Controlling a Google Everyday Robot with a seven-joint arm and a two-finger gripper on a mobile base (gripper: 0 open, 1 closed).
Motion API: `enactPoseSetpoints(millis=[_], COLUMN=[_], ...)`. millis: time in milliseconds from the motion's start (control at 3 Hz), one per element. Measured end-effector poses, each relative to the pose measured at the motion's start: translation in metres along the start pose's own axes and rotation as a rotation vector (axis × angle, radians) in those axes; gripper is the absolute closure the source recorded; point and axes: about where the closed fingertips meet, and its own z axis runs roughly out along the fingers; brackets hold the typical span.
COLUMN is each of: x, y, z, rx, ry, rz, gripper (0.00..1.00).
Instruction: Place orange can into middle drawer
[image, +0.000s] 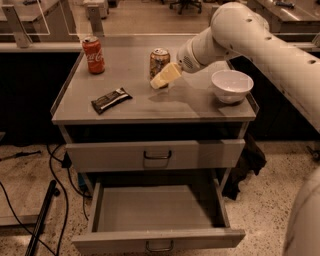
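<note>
I note the slim, mottled can (159, 60) standing upright. The gripper (165, 77) is beside it; I cannot tell its aperture. The grey metal drawer (200, 238) is open.

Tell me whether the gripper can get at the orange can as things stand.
Probably yes: the gripper is right beside the orange can on the cabinet top, with nothing between them.

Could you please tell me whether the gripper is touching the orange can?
Cannot tell. In the camera view the gripper overlaps the lower right side of the orange can, so neither contact nor a gap shows plainly.
</note>
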Motion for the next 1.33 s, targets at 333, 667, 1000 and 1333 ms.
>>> enactPoseSetpoints(millis=[333, 667, 1000, 1333], x=[-0.005, -0.010, -0.015, -0.017], y=[-0.001, -0.005, -0.010, -0.012], z=[0.011, 0.023, 0.038, 0.046], rx=[-0.010, -0.013, -0.020, -0.026], ry=[-0.013, -0.025, -0.039, -0.047], rz=[-0.001, -0.004, -0.002, 0.004], gripper=[0.14, 0.13, 0.12, 0.12])
